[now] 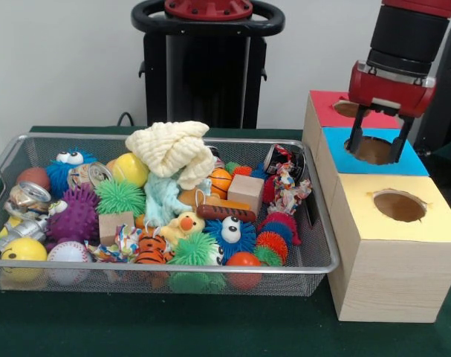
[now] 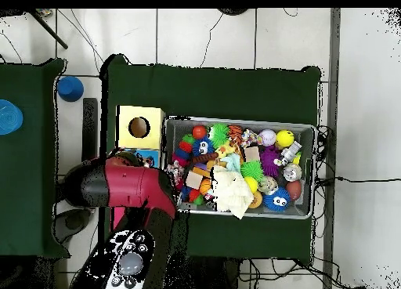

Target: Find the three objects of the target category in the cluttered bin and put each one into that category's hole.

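Yellow box point(image 1: 397, 245) front | fingers point(image 1: 356, 138) spread, empty, above blue box point(image 1: 344, 152) hole

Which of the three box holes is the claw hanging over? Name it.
The hole in the blue-topped wooden box, the middle of the three. The open claw hangs right over it; the red-topped box and yellow-topped box stand clear.
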`<state>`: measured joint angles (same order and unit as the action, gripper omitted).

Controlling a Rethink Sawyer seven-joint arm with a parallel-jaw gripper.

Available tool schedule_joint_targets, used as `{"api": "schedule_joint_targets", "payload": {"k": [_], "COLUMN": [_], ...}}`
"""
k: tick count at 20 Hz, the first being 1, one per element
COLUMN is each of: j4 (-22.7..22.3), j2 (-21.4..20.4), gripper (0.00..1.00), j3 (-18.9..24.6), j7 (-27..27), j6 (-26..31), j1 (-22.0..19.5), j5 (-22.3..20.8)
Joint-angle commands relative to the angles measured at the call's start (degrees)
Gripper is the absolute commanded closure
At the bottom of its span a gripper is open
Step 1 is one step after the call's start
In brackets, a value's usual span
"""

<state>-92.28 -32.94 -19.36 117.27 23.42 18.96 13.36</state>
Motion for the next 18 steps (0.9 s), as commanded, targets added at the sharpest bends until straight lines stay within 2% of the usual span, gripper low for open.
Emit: {"api": "schedule_joint_targets", "payload": {"k": [1, 9, 13, 18], "j4": [-0.9, -1.41, -4.72, -6.28], "j2": [1.89, 1.13, -0.07, -1.6], "gripper": [0.0, 0.0, 0.0, 0.0], "j3": [1.14, 0.83, 1.03, 3.64], "j7": [14.22, 13.16, 14.08, 10.13], "j6": [-4.44, -2.61, -4.39, -4.07], "j1": [-0.55, -0.53, 0.69, -3.2], "j5": [2.63, 2.78, 2.93, 2.01]}}
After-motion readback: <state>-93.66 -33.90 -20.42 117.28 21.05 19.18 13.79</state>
